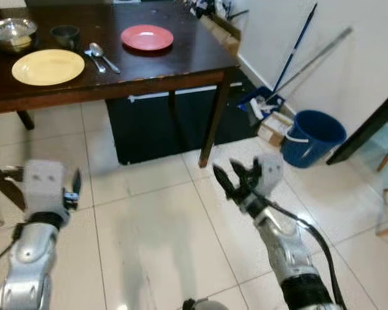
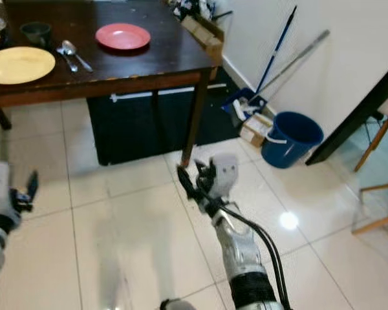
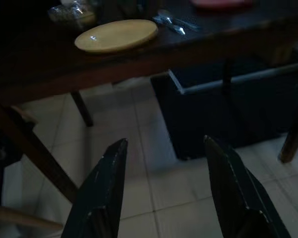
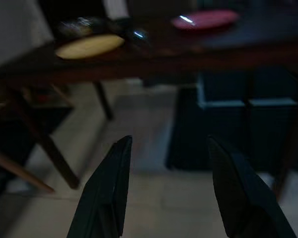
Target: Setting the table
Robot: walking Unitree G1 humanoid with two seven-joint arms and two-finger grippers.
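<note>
Both grippers hang over the white floor with nothing in them. Left gripper [image 3: 161,191] has its fingers wide apart, and so does the right gripper [image 1: 236,177]. Ahead, the table [image 1: 181,61] holds a yellow plate [image 1: 48,66], spoons [image 1: 100,57] and a red plate [image 1: 147,37].

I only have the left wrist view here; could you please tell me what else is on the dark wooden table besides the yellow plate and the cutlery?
Observer: A round red plate lies further to the robot's right on the dark wooden table.
Operator: Thank you. Is anything behind the yellow plate?
Observer: A small dark cup stands there, beside a shiny metal bowl.
Operator: And where is the right hand?
Observer: The right hand hangs over the tiled floor, fingers open, empty, short of the table's corner leg.
</note>
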